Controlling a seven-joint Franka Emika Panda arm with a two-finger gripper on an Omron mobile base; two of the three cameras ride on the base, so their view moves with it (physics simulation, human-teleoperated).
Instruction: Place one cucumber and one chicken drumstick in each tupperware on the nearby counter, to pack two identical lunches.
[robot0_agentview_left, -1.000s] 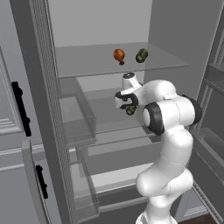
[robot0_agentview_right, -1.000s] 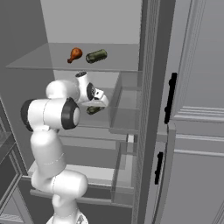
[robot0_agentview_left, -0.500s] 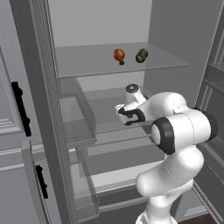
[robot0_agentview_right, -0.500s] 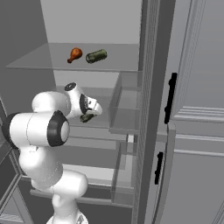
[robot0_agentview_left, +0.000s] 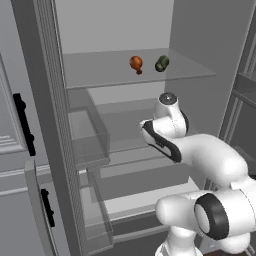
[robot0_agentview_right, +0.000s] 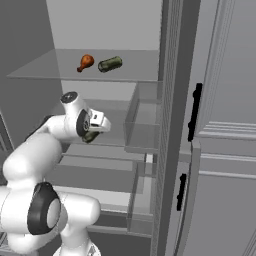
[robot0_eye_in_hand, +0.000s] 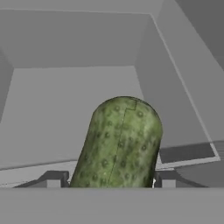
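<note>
- Grey refrigerator interior, doors swung wide: glass shelf (robot0_agentview_left: 100, 70) across the upper part of the left base view, clear drawers (robot0_agentview_left: 90, 135) stacked below it at centre left.
- Chicken drumstick (robot0_agentview_left: 136, 63): on the glass shelf, upper centre of the left base view; upper left of the right base view. Not yet collected.
- Second cucumber (robot0_agentview_left: 161, 63): just beside the drumstick on the same shelf, to its right in both base views. Not yet collected.
- End effector (robot0_eye_in_hand: 111, 179): clamped on a cucumber (robot0_eye_in_hand: 118, 142), one dark finger tip (robot0_eye_in_hand: 53, 178) either side at the bottom of the hand view. Jaws fairly wide, spread by the thick body. Green shows under the hand in the right base view, left of centre.
- Held cucumber: projects well forward of the fingers, toward the middle of the hand view, over the fridge's grey interior.
- Risk, slip: skin likely smooth and rounded; gripped near one end, so a fast swing could pivot or drop it.
- Risk, collision: hand sits inside the cabinet, below the glass shelf; a careless withdrawal could knock the shelf edge or the drawer fronts.
- Risk, count: each tupperware needs one of each item; both cucumbers in one box would spoil the pairing.
</note>
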